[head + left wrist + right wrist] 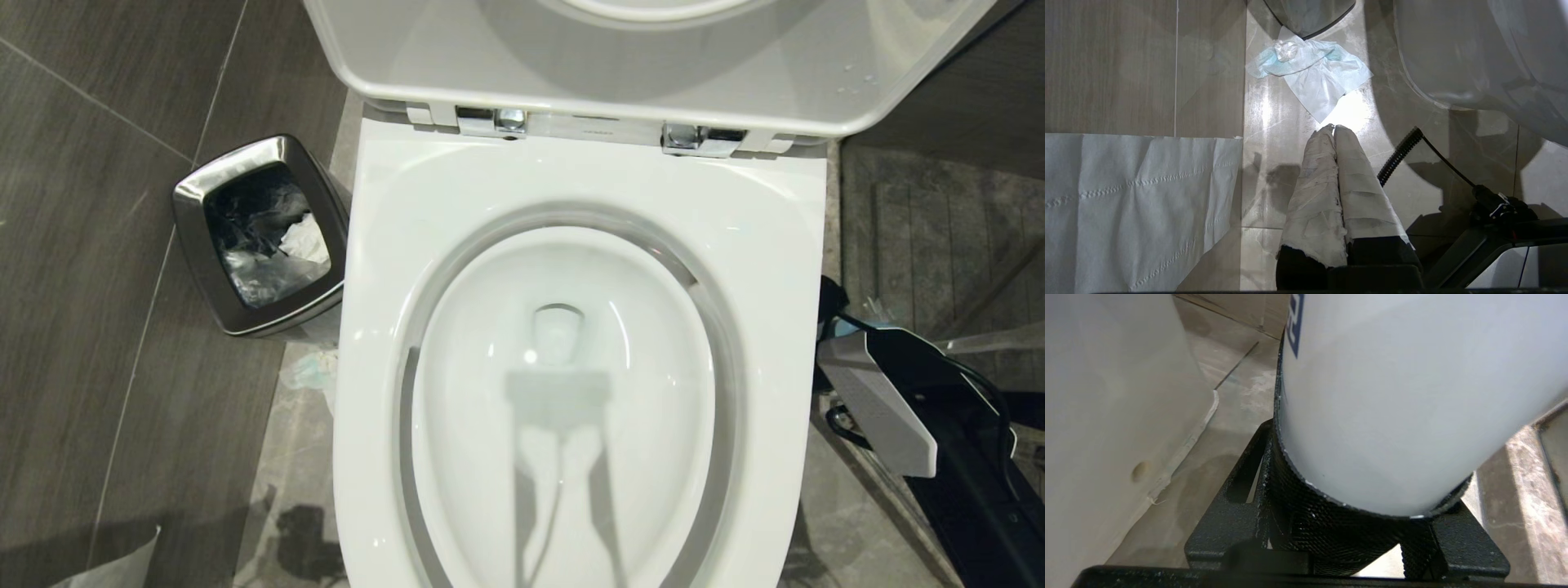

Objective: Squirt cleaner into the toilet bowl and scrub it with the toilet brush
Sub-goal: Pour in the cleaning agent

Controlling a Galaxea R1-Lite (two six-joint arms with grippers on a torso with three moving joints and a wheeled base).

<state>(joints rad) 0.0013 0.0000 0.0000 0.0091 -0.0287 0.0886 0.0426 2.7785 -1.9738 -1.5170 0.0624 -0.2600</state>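
While the head view looks straight down, the toilet bowl (571,392) fills the centre with its lid raised at the far edge on chrome hinges (500,121). A steel waste bin (260,235) with a liner stands just beside the bowl on the robot's left, on the tiled floor (90,245). On the right, the right arm (890,400) sits low beside the bowl rim.

Left wrist view: the left gripper (1334,130) hangs above the floor with its wrapped fingers (1318,179) pressed together and holding nothing. A crumpled tissue (1310,71) lies ahead of them; a paper sheet (1135,204) lies to one side.

Right wrist view: a white bottle (1396,400) with a blue mark sits between the black fingers (1229,506), blocking most of the view. The fingers are closed on it. The bowl's outer wall stands beside it.
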